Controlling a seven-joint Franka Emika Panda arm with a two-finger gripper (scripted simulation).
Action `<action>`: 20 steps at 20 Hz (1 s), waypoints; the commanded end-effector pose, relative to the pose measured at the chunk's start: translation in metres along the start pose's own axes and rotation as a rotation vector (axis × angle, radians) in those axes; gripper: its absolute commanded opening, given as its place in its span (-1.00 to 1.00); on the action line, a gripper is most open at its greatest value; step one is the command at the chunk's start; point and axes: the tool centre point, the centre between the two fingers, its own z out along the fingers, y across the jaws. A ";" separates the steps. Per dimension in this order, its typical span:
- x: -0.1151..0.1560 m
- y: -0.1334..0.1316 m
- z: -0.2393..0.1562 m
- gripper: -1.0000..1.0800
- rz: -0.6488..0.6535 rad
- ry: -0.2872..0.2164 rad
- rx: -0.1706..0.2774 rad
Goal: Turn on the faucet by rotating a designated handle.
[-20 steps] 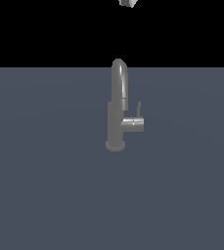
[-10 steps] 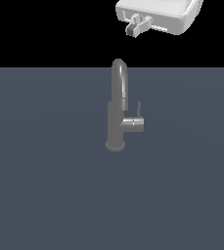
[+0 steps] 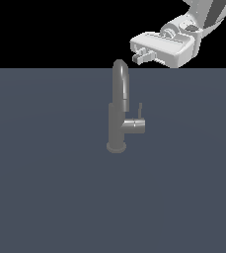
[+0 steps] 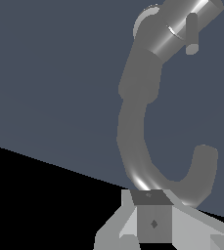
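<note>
The dull grey faucet [image 3: 117,123] stands upright on a round base, its arched spout [image 3: 121,74] rising to the horizon line. From its side stub [image 3: 135,126], on the exterior view's right, the thin dark handle [image 3: 140,109] points upward. My gripper [image 3: 140,55] hangs above and just to the exterior view's right of the spout top, apart from the handle, its fingers close together with nothing held. In the wrist view the spout [image 4: 133,146] curves just beyond my gripper [image 4: 152,215], and the handle [image 4: 191,33] shows on the stub [image 4: 182,24] farther off.
The faucet stands on a flat blue-grey surface [image 3: 50,197]. My white hand and arm [image 3: 183,34] reach in from the upper corner at the exterior view's right.
My gripper has come down from the top edge of the exterior view, and the whole hand now shows just above the spout. The faucet and handle have not moved.
</note>
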 end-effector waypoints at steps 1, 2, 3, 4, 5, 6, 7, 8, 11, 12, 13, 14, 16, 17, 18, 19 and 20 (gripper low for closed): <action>0.021 0.000 0.000 -1.00 0.048 -0.053 0.052; 0.029 0.000 0.001 -1.00 0.068 -0.075 0.074; 0.037 0.001 0.002 -1.00 0.088 -0.096 0.096; 0.046 0.002 0.003 -1.00 0.108 -0.118 0.117; 0.054 0.002 0.004 -1.00 0.128 -0.139 0.139; 0.062 0.003 0.005 -1.00 0.148 -0.160 0.160; 0.070 0.004 0.007 -1.00 0.168 -0.181 0.181; 0.078 0.005 0.009 -1.00 0.187 -0.201 0.202; 0.099 0.009 0.015 -1.00 0.241 -0.257 0.259; 0.106 0.010 0.017 -1.00 0.257 -0.274 0.276; 0.112 0.011 0.019 -1.00 0.273 -0.290 0.293; 0.117 0.013 0.021 -1.00 0.287 -0.305 0.308; 0.127 0.015 0.026 -1.00 0.313 -0.332 0.335; 0.131 0.016 0.028 -1.00 0.324 -0.344 0.347; 0.135 0.017 0.030 -1.00 0.335 -0.354 0.358; 0.138 0.018 0.031 -1.00 0.344 -0.363 0.367; 0.141 0.018 0.033 -1.00 0.351 -0.371 0.375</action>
